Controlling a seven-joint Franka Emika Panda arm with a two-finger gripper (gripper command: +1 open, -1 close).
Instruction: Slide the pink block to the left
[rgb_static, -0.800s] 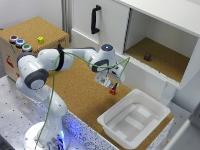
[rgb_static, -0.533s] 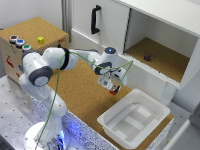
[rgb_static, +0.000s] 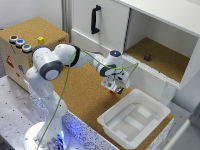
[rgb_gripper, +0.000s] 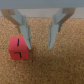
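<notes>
The pink block (rgb_gripper: 18, 48) is a tiny reddish-pink cube on the cork surface. In the wrist view it lies against the outer side of one finger (rgb_gripper: 24, 33), not between the two. My gripper (rgb_gripper: 39, 47) is open and empty, with its fingertips well above the cork. In the exterior view the gripper (rgb_static: 115, 88) hangs low over the cork floor in front of the cabinet. The pink block (rgb_static: 113, 92) shows there only as a small red spot at the fingertips.
A white tray (rgb_static: 111, 124) stands close by on the exterior view's right of the gripper. A small dark purple object (rgb_static: 147, 57) lies in the open cabinet compartment. A yellow block (rgb_static: 40, 40) and coloured buttons sit on the cork-topped box at the left.
The gripper has come down a little toward the cork and shifted slightly toward the tray. It is closing but still partly open.
</notes>
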